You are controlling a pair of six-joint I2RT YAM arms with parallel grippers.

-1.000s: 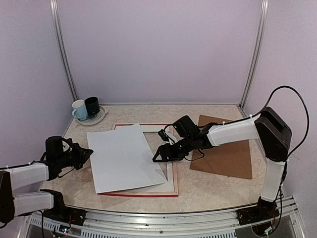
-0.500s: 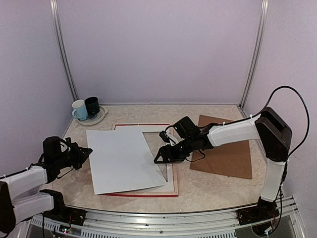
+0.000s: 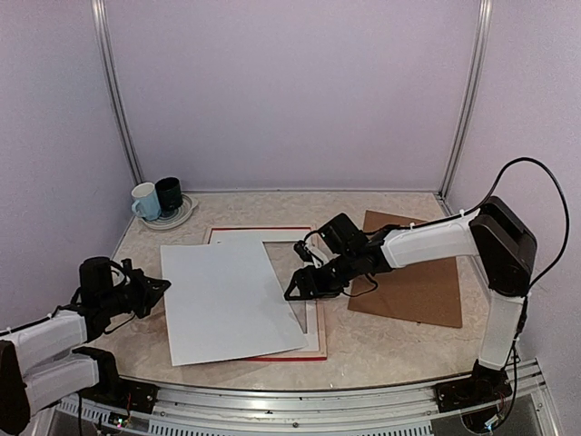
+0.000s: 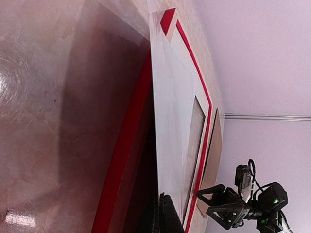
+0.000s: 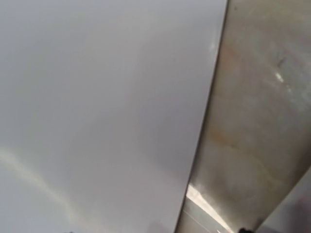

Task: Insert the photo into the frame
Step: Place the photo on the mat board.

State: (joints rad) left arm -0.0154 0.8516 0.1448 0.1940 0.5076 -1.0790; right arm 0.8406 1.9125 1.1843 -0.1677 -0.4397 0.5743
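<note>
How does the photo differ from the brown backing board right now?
The photo shows plain white; the backing board is brown. The photo lies skewed over the frame, its left edge pinched by the left gripper; the board lies flat on the table, ungripped. Both are flat rectangles.

Lab booth: lilac panels [image 3: 290,91], aluminium posts [image 3: 116,100]

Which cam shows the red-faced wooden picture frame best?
Top external: the red-faced wooden picture frame shows its outline from above, partly covered by the white-backed photo. Left wrist sees it only at a low, grazing angle. Right wrist shows no recognisable frame.
</note>
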